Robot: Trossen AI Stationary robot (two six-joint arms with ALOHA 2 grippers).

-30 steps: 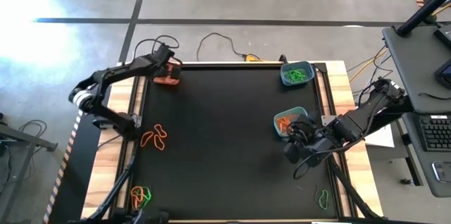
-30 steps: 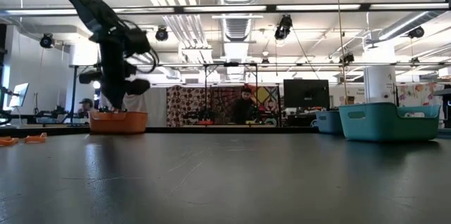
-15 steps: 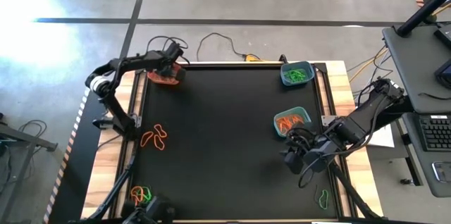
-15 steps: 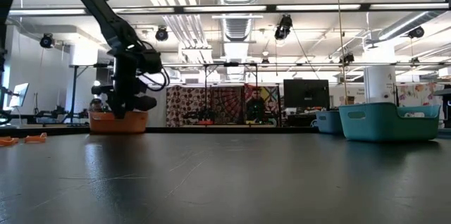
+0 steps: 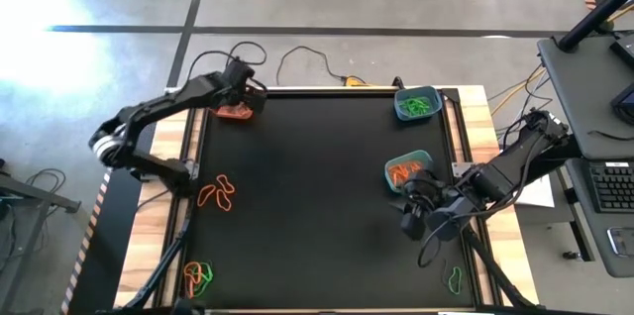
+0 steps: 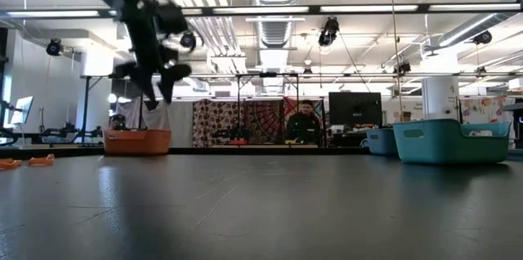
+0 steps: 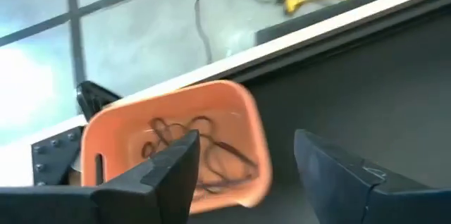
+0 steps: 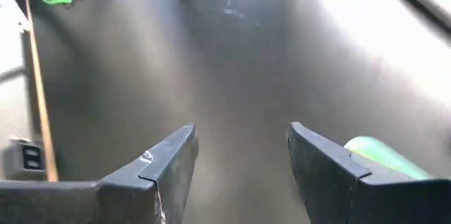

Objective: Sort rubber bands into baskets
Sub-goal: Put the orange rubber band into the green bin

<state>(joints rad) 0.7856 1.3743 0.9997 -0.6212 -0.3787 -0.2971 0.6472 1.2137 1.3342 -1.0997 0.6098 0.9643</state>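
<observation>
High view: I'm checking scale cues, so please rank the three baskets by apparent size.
1. Teal basket, though partly hidden by the right arm.
2. Blue basket, nearly the same; hard to separate.
3. Orange basket, mostly covered by the left gripper, so unsure.

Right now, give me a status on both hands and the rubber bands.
Left hand open above orange basket, dark bands inside. Right hand open, empty, beside teal basket. Loose bands on table; nothing in the way.
</observation>
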